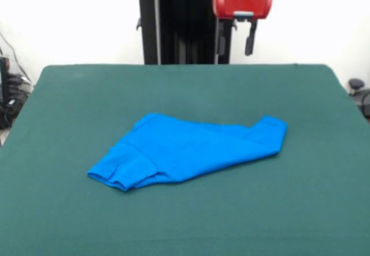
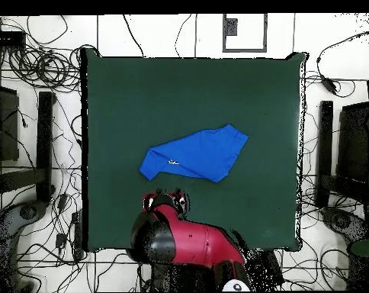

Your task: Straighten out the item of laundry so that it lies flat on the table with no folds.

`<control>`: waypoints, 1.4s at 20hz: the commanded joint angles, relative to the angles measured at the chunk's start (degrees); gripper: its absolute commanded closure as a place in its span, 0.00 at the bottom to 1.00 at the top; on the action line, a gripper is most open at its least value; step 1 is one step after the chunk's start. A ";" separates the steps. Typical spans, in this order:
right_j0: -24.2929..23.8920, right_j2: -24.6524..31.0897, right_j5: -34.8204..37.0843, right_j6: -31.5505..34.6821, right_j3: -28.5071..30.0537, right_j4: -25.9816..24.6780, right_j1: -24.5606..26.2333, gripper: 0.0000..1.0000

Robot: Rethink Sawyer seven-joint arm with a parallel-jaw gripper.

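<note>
- Shirt bright blue, lying crumpled near the middle of the table, folded over itself into a rough wedge.
- In the front view: wide end with a sleeve hem at lower left, narrower bunched end at right, a doubled-over edge along the near side.
- Plain side up for the most part; in the overhead view a small white mark on the shirt near its left end, perhaps a bit of print, too small to tell.
- Green table cloth bare all round the shirt, wide margins on every side.
- Tool raised well above the table at the far edge, hanging under the red wrist, clear of the shirt.
- Two dark fingers pointing down, spread apart with a gap between them, gripping nothing.
- From overhead: tool just beside the shirt's lower edge, arm behind it.
- Cables strewn on the floor round the table.
</note>
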 commanded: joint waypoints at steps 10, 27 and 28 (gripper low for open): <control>3.71 -0.80 -3.70 16.41 1.02 5.94 2.38 0.00; 20.79 -14.44 5.68 14.86 6.50 8.93 -8.28 0.00; 22.79 -16.49 7.50 15.00 6.82 8.68 -8.93 0.00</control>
